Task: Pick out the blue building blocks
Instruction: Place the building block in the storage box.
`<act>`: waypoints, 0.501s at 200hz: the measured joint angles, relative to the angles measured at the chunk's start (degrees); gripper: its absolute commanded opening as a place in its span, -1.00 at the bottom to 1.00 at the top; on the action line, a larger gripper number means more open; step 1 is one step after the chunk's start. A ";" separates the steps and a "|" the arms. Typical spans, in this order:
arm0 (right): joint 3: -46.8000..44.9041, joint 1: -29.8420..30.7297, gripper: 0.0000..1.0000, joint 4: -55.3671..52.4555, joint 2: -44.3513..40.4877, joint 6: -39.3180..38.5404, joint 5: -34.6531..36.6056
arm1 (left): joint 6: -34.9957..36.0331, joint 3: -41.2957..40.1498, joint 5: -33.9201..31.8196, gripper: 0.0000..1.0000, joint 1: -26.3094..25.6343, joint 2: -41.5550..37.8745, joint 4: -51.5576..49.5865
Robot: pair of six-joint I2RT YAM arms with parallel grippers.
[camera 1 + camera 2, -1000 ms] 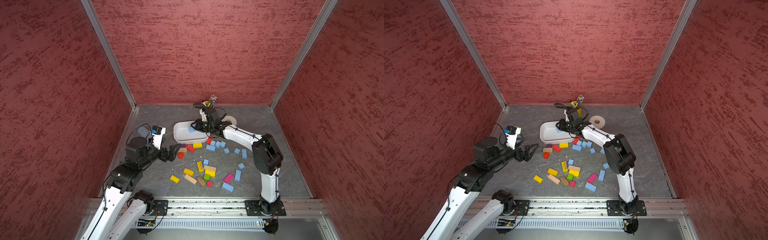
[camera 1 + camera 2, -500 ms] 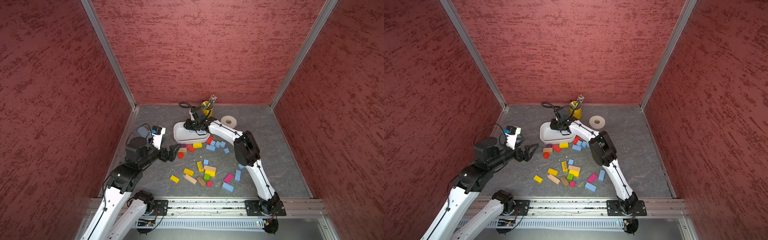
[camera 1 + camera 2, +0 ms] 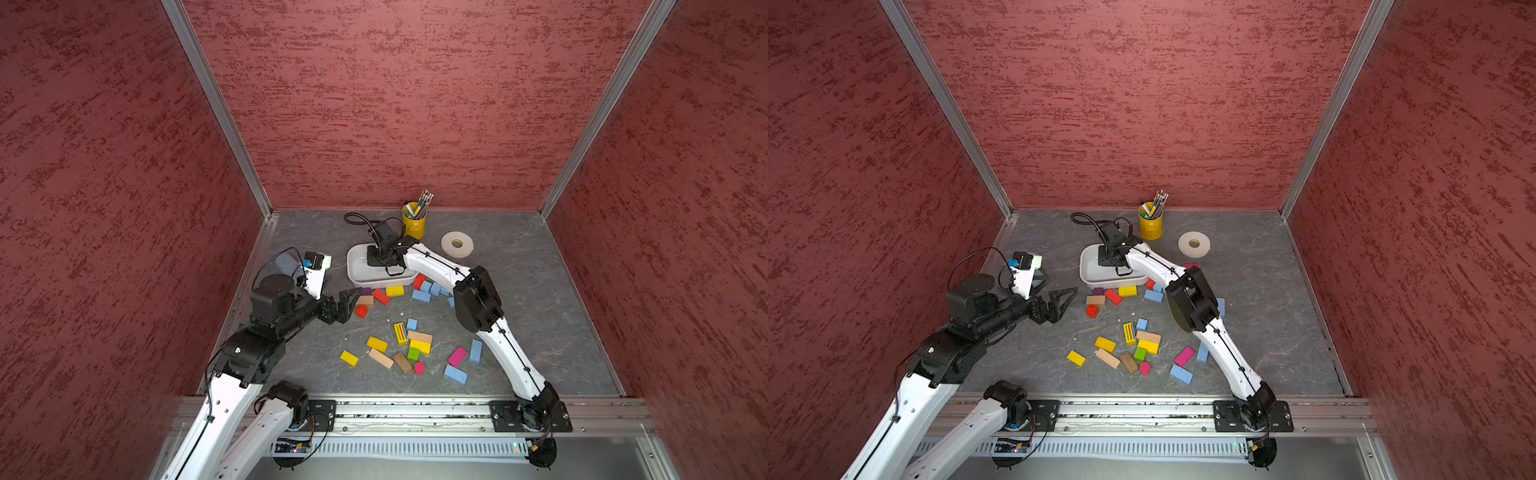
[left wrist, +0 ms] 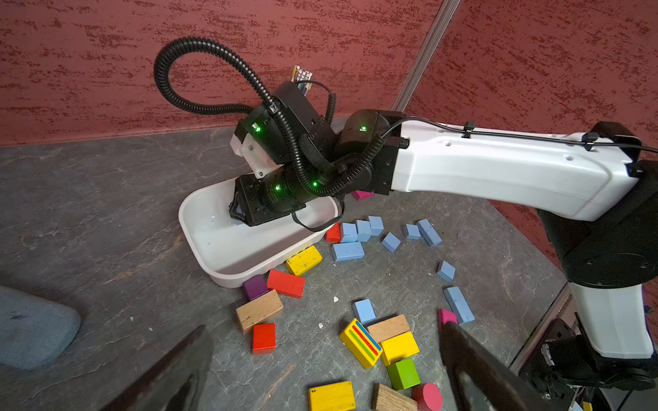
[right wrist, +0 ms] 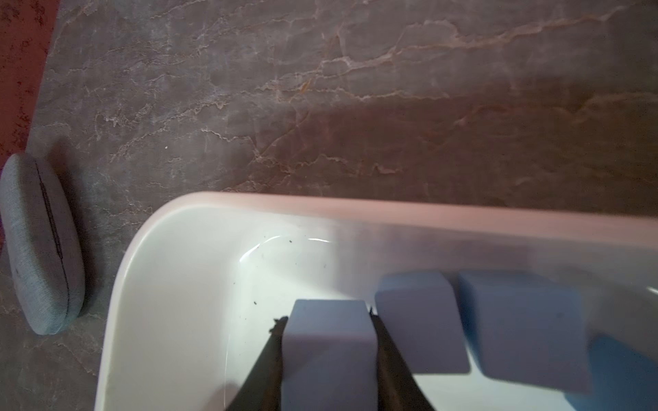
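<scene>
with the right gripper [image 5: 325,320] clamped on a blue block [image 5: 329,350] low inside the white tray [image 5: 249,204], just beside three blue blocks [image 5: 420,320] lying there, i set it down clear of them before parting the jaws; the left gripper [image 3: 349,303] hangs spread wide.

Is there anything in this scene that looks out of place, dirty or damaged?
Nothing looks spilled or damaged. Only dirt: dark specks lie inside the white tray, and a few white crumbs lie on the grey table.
</scene>
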 measured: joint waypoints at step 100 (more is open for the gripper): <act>0.00 0.04 0.00 0.55 0.13 0.04 0.35 | 0.00 -0.04 -0.02 0.99 0.00 -0.02 0.00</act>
